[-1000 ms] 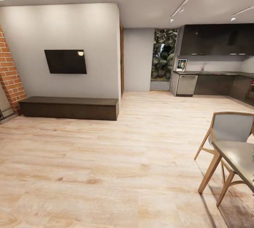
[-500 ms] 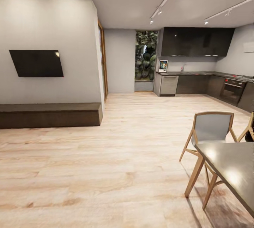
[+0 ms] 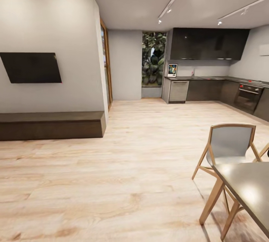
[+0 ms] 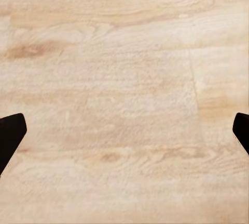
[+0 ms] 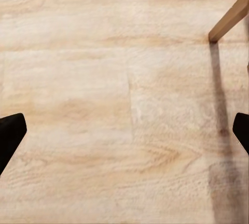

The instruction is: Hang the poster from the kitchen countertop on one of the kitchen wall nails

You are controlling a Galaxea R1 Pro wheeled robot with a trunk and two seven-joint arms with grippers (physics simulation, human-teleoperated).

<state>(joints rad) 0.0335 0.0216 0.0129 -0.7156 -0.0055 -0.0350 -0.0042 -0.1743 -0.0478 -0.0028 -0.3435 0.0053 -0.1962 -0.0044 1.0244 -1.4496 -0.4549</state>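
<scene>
Far across the room the poster (image 3: pixel 172 70) stands upright on the left end of the kitchen countertop (image 3: pixel 209 78), leaning against the wall beside the dark cabinets. It is small at this distance, with a white border and dark blue artwork. My left gripper (image 4: pixel 124 133) is open over bare wooden floor, its two dark fingertips (image 4: pixel 10 135) at the picture's edges. My right gripper (image 5: pixel 124 133) is open too, above floor planks near a wooden table leg (image 5: pixel 231 18). Nothing sits between either pair of fingers.
A grey dining table (image 3: pixel 250 193) and a wooden-framed chair (image 3: pixel 228 146) stand close at the right. A long dark bench (image 3: pixel 50 124) and a black wall TV (image 3: pixel 31 67) are at the left. An oven (image 3: pixel 247 97) sits in the right cabinets. Open wooden floor (image 3: pixel 142 148) leads to the kitchen.
The whole picture has slid leftwards as the camera turned right. The brick wall has left the view, the kitchen's right run and oven have come in, and the chair and table sit lower.
</scene>
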